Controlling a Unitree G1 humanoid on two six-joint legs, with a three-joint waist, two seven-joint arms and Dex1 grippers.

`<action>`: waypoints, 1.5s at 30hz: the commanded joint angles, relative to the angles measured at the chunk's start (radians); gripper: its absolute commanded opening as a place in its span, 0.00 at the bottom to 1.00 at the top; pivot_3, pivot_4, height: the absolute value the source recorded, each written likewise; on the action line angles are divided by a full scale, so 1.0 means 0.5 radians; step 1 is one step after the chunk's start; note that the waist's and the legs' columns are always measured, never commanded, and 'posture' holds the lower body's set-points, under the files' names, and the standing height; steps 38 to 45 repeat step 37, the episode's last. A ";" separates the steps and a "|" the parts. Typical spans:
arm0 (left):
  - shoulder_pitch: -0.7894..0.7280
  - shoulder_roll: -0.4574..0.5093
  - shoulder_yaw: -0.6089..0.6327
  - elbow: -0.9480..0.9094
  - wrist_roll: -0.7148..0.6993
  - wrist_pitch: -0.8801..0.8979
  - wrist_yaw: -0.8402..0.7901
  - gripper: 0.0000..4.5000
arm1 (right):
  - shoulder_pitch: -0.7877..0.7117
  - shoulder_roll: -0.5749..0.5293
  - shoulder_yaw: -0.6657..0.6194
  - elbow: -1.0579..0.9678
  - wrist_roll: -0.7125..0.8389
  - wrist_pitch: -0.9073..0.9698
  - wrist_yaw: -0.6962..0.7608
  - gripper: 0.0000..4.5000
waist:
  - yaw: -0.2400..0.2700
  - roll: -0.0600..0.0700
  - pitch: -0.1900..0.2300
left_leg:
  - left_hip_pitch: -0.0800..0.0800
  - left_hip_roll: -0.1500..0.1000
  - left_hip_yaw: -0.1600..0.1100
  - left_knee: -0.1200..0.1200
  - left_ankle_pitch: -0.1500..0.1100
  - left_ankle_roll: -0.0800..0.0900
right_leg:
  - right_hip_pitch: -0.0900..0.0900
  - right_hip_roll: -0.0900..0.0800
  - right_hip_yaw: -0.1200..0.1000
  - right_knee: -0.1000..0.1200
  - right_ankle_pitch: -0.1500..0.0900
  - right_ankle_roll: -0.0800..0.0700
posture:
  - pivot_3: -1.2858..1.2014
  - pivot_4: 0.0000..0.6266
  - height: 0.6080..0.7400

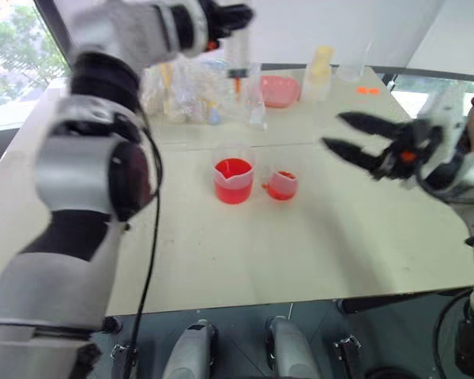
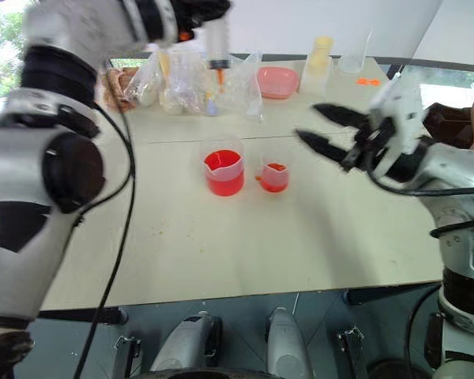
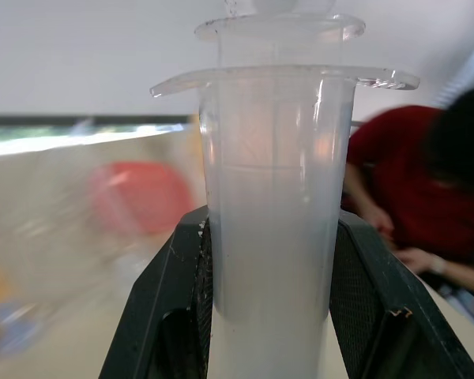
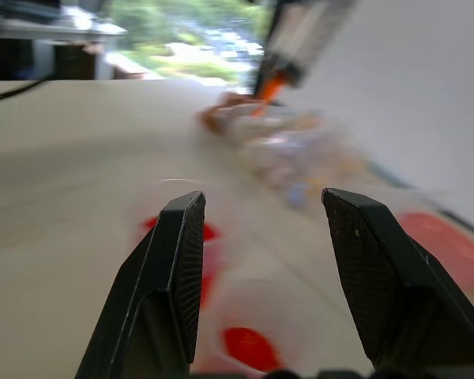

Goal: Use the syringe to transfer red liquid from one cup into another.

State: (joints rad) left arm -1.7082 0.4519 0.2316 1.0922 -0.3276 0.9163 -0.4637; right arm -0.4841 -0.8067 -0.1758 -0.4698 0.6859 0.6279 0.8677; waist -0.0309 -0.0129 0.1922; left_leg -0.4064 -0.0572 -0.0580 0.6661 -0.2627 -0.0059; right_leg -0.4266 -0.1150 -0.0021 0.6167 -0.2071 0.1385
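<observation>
My left gripper (image 1: 221,20) is raised high over the table's far side, shut on the clear syringe (image 1: 237,55). The syringe hangs upright with its orange tip (image 2: 219,75) pointing down. In the left wrist view the syringe's barrel (image 3: 272,237) stands clamped between both black fingers (image 3: 182,300). The spouted beaker (image 1: 234,180) with red liquid (image 1: 232,168) stands mid-table. The small cup (image 1: 282,185), also holding red liquid, sits just to its right. My right gripper (image 1: 332,131) hovers open and empty to the right of the cups, pointing toward them.
Clear plastic bags (image 1: 182,95) with small items, a pink bowl (image 1: 279,89), a pale yellow bottle (image 1: 320,73) and a clear cup (image 1: 349,73) line the table's far side. A person in red (image 3: 426,181) is at the right edge.
</observation>
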 commanded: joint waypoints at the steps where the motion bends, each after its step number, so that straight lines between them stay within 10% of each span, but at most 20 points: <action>1: 0.176 0.122 -0.001 -0.240 0.043 0.462 0.180 0.32 | -0.054 0.001 0.161 0.000 -0.022 -0.065 0.153 0.54 | 0.005 0.000 0.000 | 0.000 0.000 0.000 0.000 0.000 0.000 | 0.000 0.000 0.000 0.000 0.000 0.000 | 0.52 0.24 1.00; 7: 1.037 0.025 0.283 -1.284 -0.119 1.354 0.423 0.32 | -0.119 0.129 0.419 0.199 -0.186 -0.234 0.282 0.54 | 0.043 -0.004 0.002 | -0.005 0.000 -0.002 0.003 0.002 -0.005 | -0.004 -0.004 0.001 0.008 0.001 -0.001 | 0.52 0.24 1.00; 16: 1.622 -0.374 0.745 -1.830 -0.555 1.396 1.109 0.32 | -0.083 0.306 0.557 0.251 -0.250 -0.269 0.310 0.54 | 0.046 -0.008 0.001 | -0.005 0.000 -0.006 0.002 0.010 -0.020 | -0.005 -0.007 0.001 0.001 0.002 -0.003 | 0.52 0.24 1.00; 24: 1.731 -0.381 0.785 -1.903 -0.809 1.396 1.426 0.99 | 0.003 0.316 0.570 0.193 -0.265 -0.236 0.300 0.55 | 0.041 -0.008 0.001 | -0.003 -0.001 -0.005 0.001 0.010 -0.020 | -0.005 -0.006 0.001 0.004 0.003 -0.005 | 0.52 0.24 1.00; 35: 2.470 0.259 0.084 -3.003 -0.571 0.321 0.594 0.99 | 0.318 0.311 0.096 0.017 -0.206 -0.110 -0.174 0.55 | 0.058 -0.007 0.000 | -0.002 0.001 -0.001 -0.005 0.010 -0.021 | -0.007 -0.006 0.006 0.000 0.004 -0.009 | 0.52 0.24 1.00; 45: 2.595 0.251 0.142 -3.134 -0.654 0.227 0.471 0.99 | 0.383 0.334 -0.039 -0.053 -0.174 -0.062 -0.317 0.55 | 0.071 -0.007 0.000 | -0.002 0.002 -0.001 -0.004 0.007 -0.016 | -0.004 -0.006 0.006 -0.005 0.005 -0.015 | 0.52 0.24 1.00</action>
